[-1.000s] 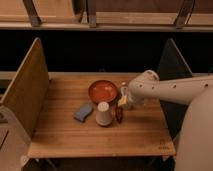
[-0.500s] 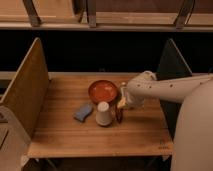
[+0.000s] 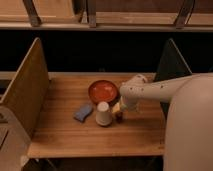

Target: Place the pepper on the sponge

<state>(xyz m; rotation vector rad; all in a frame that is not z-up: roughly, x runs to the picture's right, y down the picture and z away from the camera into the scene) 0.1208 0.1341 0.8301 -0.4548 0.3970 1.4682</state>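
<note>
While spread, gripper fingers point(image 3: 117, 109) at pepper point(image 3: 119, 118).

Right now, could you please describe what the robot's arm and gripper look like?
The arm is a thick, smooth, cream-white tube with rounded joints, no cables visible. Its gripper, small and pale yellowish, sits beside the white cup.

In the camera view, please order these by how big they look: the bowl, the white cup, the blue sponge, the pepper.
1. Orange-red bowl
2. White cup and blue sponge: about alike
3. Dark red pepper, just below the hand
</note>
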